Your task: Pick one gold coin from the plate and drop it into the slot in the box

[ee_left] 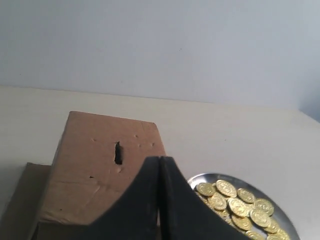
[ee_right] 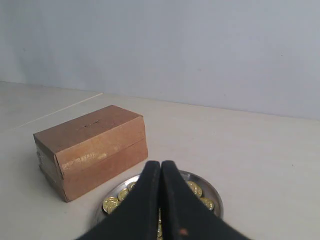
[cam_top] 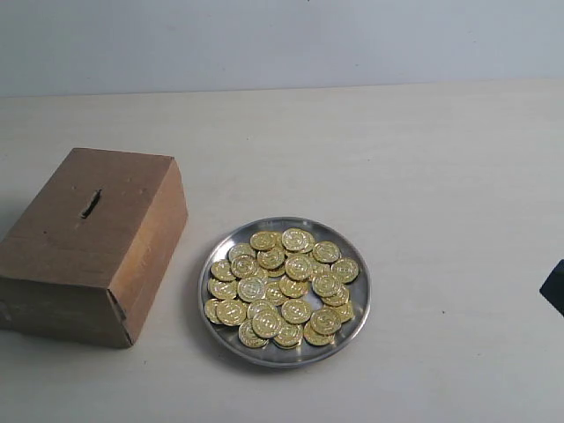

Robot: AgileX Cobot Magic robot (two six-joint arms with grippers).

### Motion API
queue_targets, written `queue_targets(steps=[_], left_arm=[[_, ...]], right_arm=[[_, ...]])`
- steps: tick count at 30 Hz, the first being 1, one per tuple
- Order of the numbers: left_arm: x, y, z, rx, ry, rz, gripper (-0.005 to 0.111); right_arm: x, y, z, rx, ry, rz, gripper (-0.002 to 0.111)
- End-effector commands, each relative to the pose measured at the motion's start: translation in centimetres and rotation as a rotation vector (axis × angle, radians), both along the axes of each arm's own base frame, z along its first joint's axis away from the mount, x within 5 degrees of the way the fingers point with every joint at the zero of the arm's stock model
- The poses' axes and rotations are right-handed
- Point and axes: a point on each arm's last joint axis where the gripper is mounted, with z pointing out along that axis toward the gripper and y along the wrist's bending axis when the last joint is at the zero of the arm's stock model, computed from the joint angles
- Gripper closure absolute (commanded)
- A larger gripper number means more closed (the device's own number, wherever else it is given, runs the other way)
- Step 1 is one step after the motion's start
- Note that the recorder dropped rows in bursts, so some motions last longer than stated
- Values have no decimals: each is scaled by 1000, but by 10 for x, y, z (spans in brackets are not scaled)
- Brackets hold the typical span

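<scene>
Coins (cam_top: 282, 286), all gold, lie heaped and overlapping in the plate (cam_top: 364, 300), filling most of it up to the raised rim. The plate rests on the tabletop (cam_top: 441, 159) just beside the box (cam_top: 88, 256). A narrow strip of bare surface separates its rim from the box's side wall, so the two do not touch. The slot (cam_top: 91, 204) is a short dark slit in the box's top face, clear of all four edges.

You have wide open tabletop behind the plate and to its right. A dark shape (cam_top: 555, 286) pokes in at the right edge of the exterior view, too little of it to identify.

Your left pincer (ee_left: 159, 162) is closed, fingers pressed together with nothing between them, and its camera looks across the box top toward the slot. Your right pincer (ee_right: 161, 164) is likewise closed and empty, with the plate's rim showing on either side of its fingers and the box beyond.
</scene>
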Motion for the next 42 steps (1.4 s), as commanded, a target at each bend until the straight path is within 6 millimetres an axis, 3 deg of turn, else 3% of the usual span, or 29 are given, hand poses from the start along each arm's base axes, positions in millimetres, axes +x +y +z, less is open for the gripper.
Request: queue_targets(steps=[1, 14, 16, 22, 25, 32, 42], left_arm=[[-1, -1, -1, -55, 25, -12, 107], [-1, -1, -1, -48, 23, -12, 107], [-1, -1, -1, -48, 23, -12, 107], [-1, -1, -1, -33, 22, -15, 107], [-1, -1, -1, -33, 22, -15, 107], [-1, -2, -2, -33, 23, -16, 107], [-1, -2, -2, -33, 23, -16, 107]], right_arm=[[0, 0, -2, 6, 10, 1, 108], [0, 0, -2, 3, 9, 1, 108], [0, -1, -4, -63, -19, 1, 108], [11, -23, -9, -106, 44, -456, 108], [12, -31, -11, -110, 66, -597, 108], [13, -38, -11, -175, 47, -709, 108], [12, -38, -13, -224, 58, -708, 108]])
